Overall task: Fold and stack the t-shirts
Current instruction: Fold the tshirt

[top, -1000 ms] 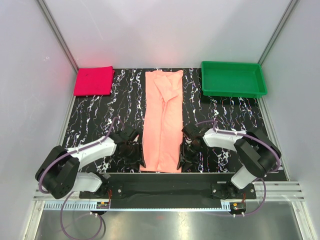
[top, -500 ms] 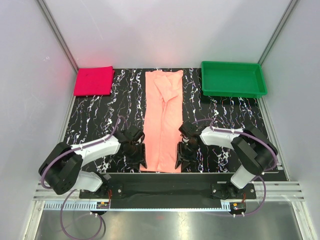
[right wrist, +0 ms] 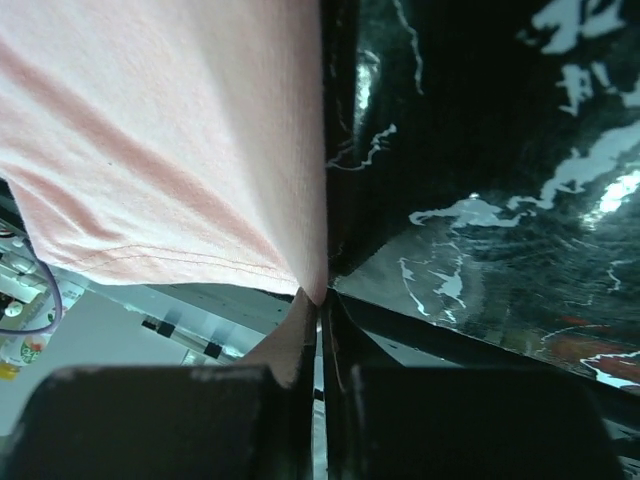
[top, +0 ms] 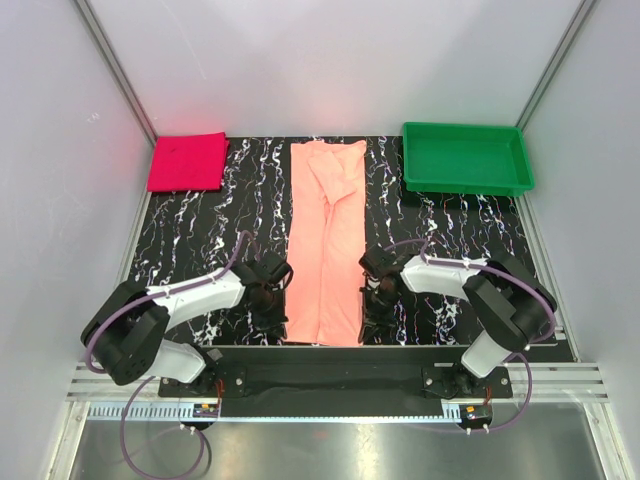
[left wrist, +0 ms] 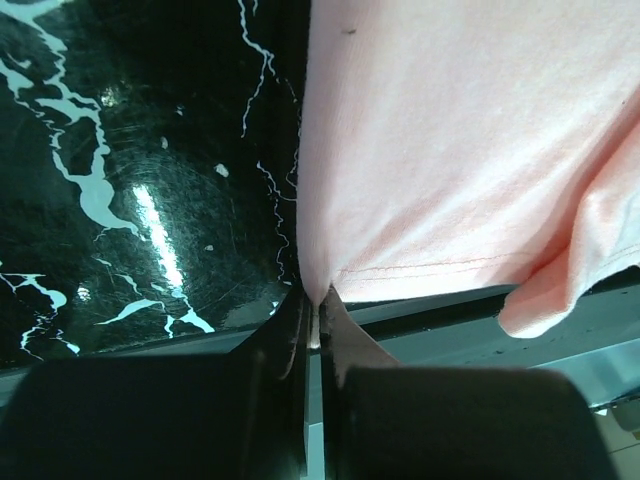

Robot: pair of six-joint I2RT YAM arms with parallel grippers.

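In my left wrist view, the corner of the peach t-shirt (left wrist: 450, 150) vanishes into the slit of my left claw (left wrist: 312, 325), so the pinched cloth itself is hidden. The shirt runs off the top and right edges. My fingers (left wrist: 260, 385) are only blurred black masses along the bottom. My right claw (right wrist: 320, 312) swallows the other corner the same way, and there the shirt is cut at the top and left. The desk (right wrist: 480, 150) is cropped in both wrist views. From above, my fingertips are too small to make out. The red t-shirt (top: 187, 162) looks folded, possibly several layers; I can't count them.
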